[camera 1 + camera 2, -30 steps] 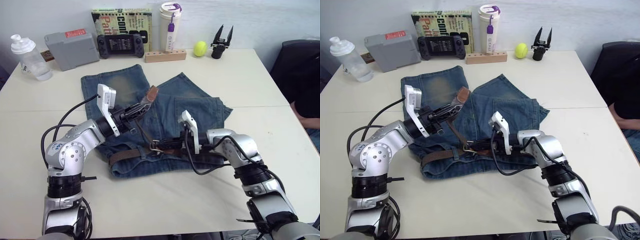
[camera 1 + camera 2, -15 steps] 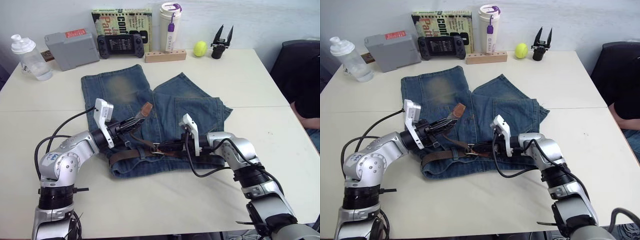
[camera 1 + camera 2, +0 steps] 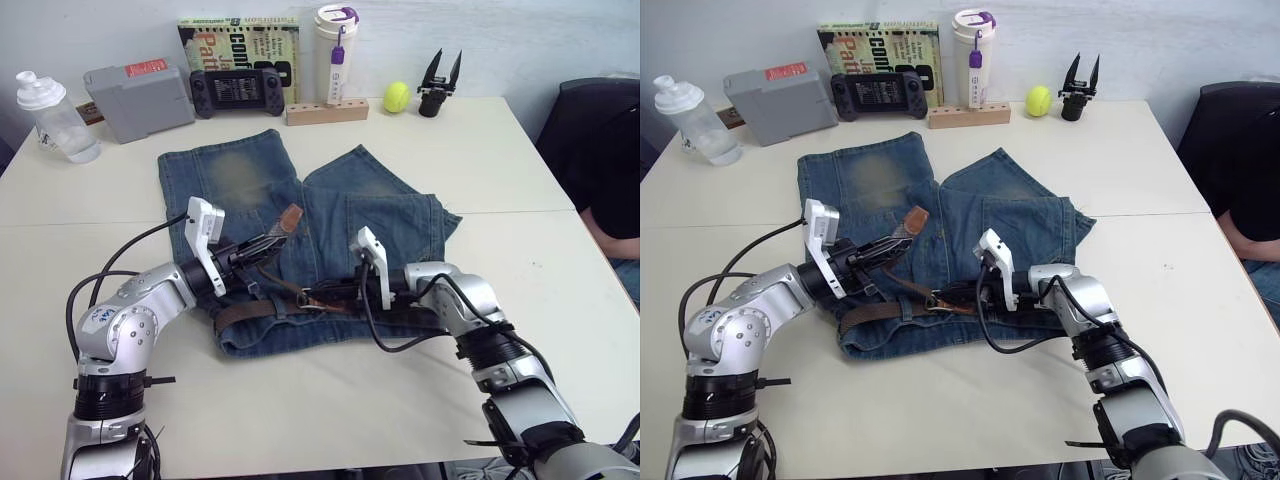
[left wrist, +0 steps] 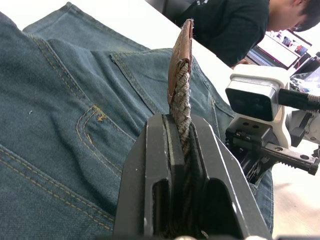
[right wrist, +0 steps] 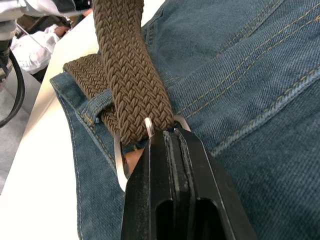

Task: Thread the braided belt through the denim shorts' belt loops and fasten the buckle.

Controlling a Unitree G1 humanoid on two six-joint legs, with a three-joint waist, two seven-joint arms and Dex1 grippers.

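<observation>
The denim shorts [image 3: 370, 200] lie flat on the table, waistband toward me. The braided belt [image 3: 240, 312] runs along the waistband under a belt loop [image 5: 97, 102]. It passes through the silver buckle [image 5: 119, 167] and rises to my left gripper [image 3: 265, 245]. That gripper is shut on the belt [image 4: 181, 100] just behind its tan leather tip [image 4: 181, 55] and holds it above the left leg. My right gripper [image 3: 315, 297] lies low on the waistband's middle. It is shut on the buckle, as the right wrist view [image 5: 172, 137] shows.
Along the table's far edge stand a plastic bottle [image 3: 45, 110], a grey box [image 3: 140, 90], a game controller [image 3: 230, 90], a book [image 3: 240, 35], a tumbler [image 3: 335, 50], a wooden block [image 3: 327, 110], a tennis ball [image 3: 397, 96] and a spare black gripper [image 3: 438, 85]. A person [image 3: 600, 170] sits at the right.
My left gripper has come down and toward me with the belt's tip, so the raised strap lies lower over the shorts. The right gripper has stayed at the buckle, edging slightly left.
</observation>
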